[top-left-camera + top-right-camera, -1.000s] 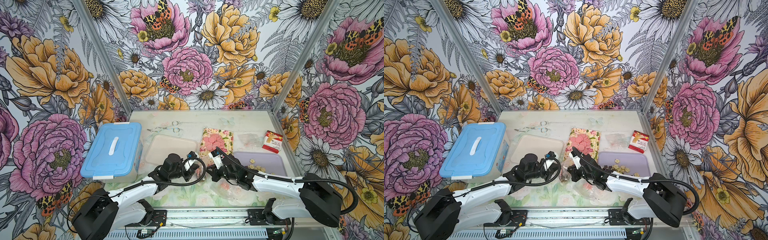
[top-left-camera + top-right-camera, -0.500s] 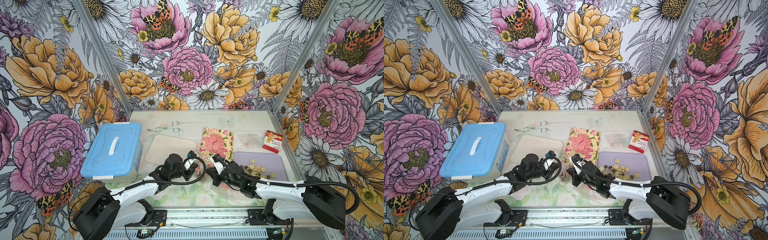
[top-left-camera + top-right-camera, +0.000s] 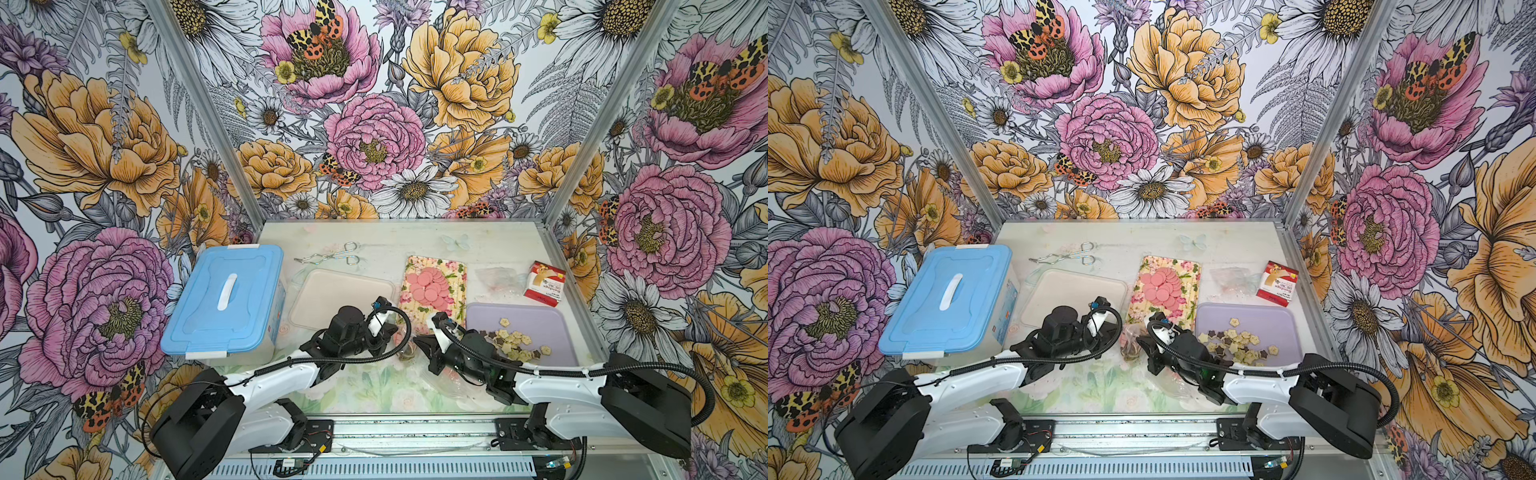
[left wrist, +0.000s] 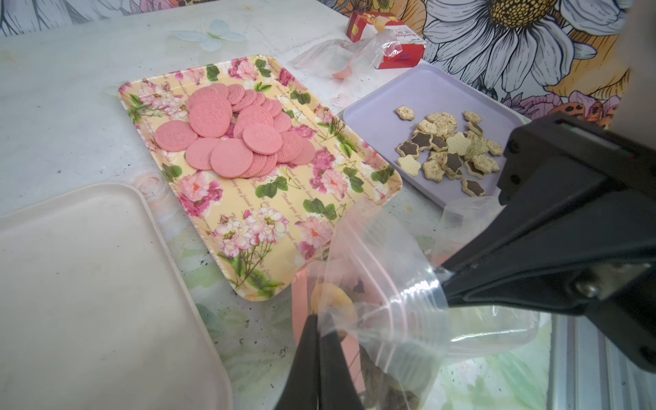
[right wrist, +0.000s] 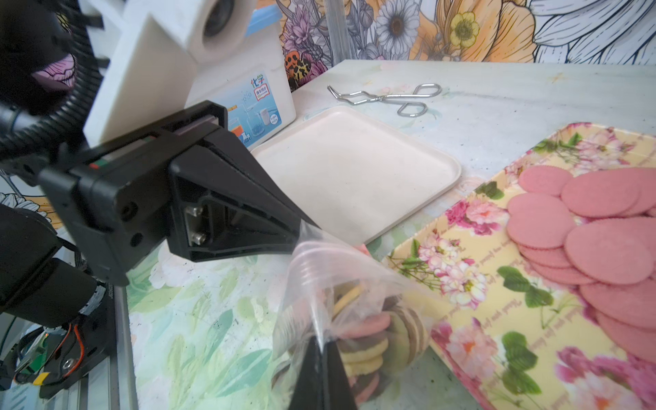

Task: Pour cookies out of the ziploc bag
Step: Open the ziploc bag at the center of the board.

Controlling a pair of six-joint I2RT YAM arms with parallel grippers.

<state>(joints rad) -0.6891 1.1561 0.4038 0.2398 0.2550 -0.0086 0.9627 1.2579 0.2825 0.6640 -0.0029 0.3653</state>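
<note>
Front and centre, mouth up: clear plastic ziploc bag (image 3: pixel 1130 343) of ring-centred round cookies (image 5: pixel 369 340), opposite lips pinched tight by left gripper (image 4: pixel 316 337) and right gripper (image 5: pixel 321 355). Likely landing: empty cream rectangular tray (image 3: pixel 340 301), just beyond, on the left gripper's side.

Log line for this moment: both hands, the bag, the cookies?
left hand: shut on ziploc bag | right hand: shut on ziploc bag | cookies: inside bag, unpoured | cream tray: empty
</note>
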